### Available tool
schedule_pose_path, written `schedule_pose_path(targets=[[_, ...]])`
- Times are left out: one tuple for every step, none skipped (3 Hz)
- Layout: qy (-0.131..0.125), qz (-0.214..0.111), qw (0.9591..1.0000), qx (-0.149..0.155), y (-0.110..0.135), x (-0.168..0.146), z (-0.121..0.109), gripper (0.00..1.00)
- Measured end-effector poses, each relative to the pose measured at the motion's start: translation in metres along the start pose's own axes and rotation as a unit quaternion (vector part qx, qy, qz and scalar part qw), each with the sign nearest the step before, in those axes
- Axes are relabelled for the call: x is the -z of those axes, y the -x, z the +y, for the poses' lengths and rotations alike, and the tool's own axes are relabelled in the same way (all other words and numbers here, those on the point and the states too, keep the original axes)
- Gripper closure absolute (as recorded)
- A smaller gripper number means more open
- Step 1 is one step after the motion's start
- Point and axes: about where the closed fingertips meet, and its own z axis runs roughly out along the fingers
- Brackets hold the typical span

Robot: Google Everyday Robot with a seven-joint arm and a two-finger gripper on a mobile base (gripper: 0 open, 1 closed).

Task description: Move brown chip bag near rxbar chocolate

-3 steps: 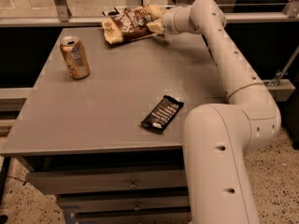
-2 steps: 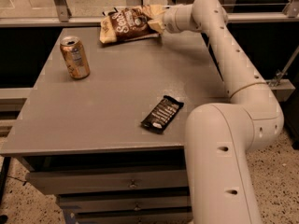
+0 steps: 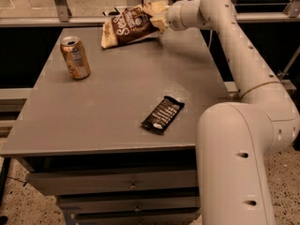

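Note:
The brown chip bag (image 3: 130, 26), dark brown with white lettering and tan ends, is tilted, its left end still on the far part of the grey table (image 3: 112, 102). My gripper (image 3: 161, 18) is at the bag's right end, shut on it, holding that end off the surface. The rxbar chocolate (image 3: 163, 115), a small flat black-brown bar with white print, lies near the table's front right, well apart from the bag.
A golden soda can (image 3: 75, 57) stands upright at the table's left side. My white arm (image 3: 243, 125) fills the right of the view, beside the table's right edge. A rail and glass run behind the table.
Only the chip bag's right end has risen in my gripper. The can and the bar have not moved.

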Motion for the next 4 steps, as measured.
schedule_pose_path(targets=[[0.028,-0.012,0.9995,-0.002,0.003,0.021,0.016,1.0],[0.061,-0.022,0.9979,-0.009,0.003,0.046,0.038,1.0],[0.091,-0.032,0.9951,-0.02,0.004,0.069,0.06,1.0],[0.125,-0.04,0.9907,-0.036,0.005,0.105,0.085,1.0]])
